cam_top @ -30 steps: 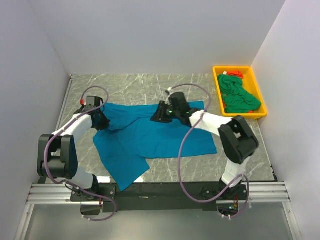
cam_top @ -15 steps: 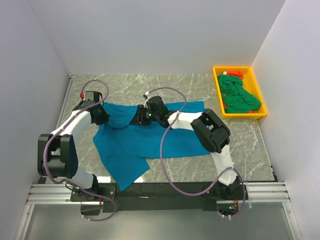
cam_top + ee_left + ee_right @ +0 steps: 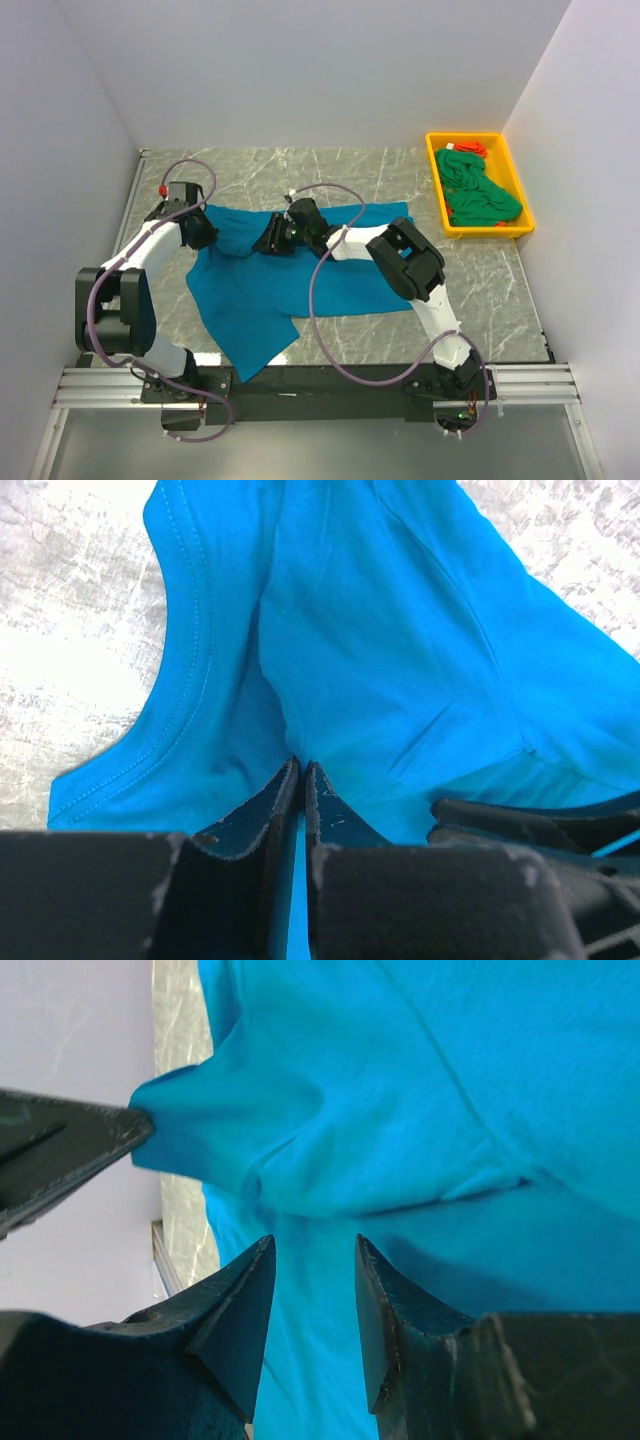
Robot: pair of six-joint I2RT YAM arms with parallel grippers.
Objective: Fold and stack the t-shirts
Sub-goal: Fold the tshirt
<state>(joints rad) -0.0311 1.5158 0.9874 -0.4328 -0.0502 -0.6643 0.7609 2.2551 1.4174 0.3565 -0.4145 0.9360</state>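
Pinching a raised fold of the teal-blue t-shirt (image 3: 400, 630), your left gripper (image 3: 300, 770) has its fingers pressed nearly together, with cloth caught between the tips. Your right gripper (image 3: 313, 1248) sits just beside it with its jaws a narrow gap apart over the same shirt (whether the tips touch the cloth cannot be told). From both grippers the shirt spreads back toward the arm bases across the marble table (image 3: 250, 170). Well off to the right of your right gripper, a bright green t-shirt (image 3: 480, 198) and a red-orange piece (image 3: 473, 149) lie in the yellow bin (image 3: 462, 136).
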